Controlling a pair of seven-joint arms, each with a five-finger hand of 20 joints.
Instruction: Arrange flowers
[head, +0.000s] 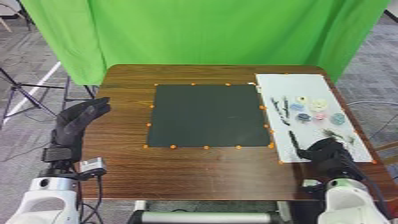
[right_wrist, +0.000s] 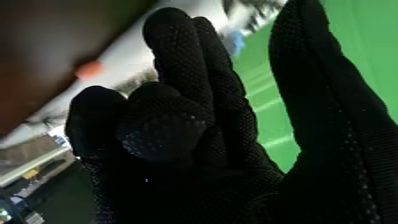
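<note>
In the head view, my right hand (head: 327, 152) is over the near part of the white sheet (head: 275, 82), its fingers relaxed. Farther up the sheet lie cream (head: 319, 104), pink (head: 320, 116), dark blue (head: 304, 117) and grey-green (head: 338, 119) flowers. A green sprig (head: 332, 134) lies close to the hand, dark twigs (head: 276, 108) to the left. A slim dark piece (head: 293, 139) points toward the hand; I cannot tell whether they touch. In the right wrist view the hand (right_wrist: 213, 180) holds nothing visible between thumb and fingers. My left hand (head: 78, 121) is open beyond the table's left edge.
A dark square mat (head: 209, 115) bordered by small orange dots lies mid-table, left of the white sheet. Brown wood (head: 195, 172) runs along the near side of the table (head: 124, 165). A green curtain (head: 213, 35) hangs behind the far edge.
</note>
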